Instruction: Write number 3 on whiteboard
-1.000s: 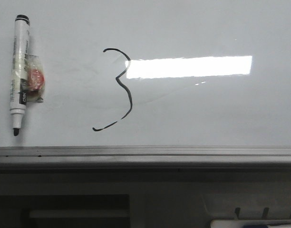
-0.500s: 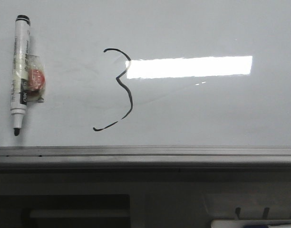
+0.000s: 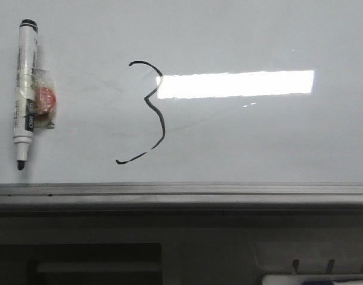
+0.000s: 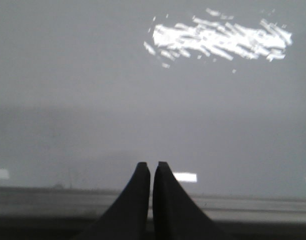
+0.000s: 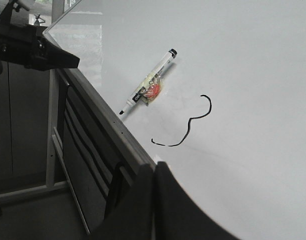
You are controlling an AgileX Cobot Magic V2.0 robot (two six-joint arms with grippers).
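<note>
A thin black wobbly number 3 (image 3: 153, 113) is drawn on the whiteboard (image 3: 258, 136), left of the bright light reflection. It also shows in the right wrist view (image 5: 189, 124). A white marker pen (image 3: 24, 89) with a black tip lies uncapped at the board's left, a red-and-clear tag taped to it; it also shows in the right wrist view (image 5: 147, 89). My left gripper (image 4: 152, 165) is shut and empty over the board's frame edge. My right gripper (image 5: 154, 166) is shut and empty, off the board's near edge. Neither gripper shows in the front view.
The board's grey metal frame (image 3: 181, 193) runs along the near edge. Below it is a dark stand with a shelf. A black arm part (image 5: 33, 47) hangs beside the board's corner in the right wrist view.
</note>
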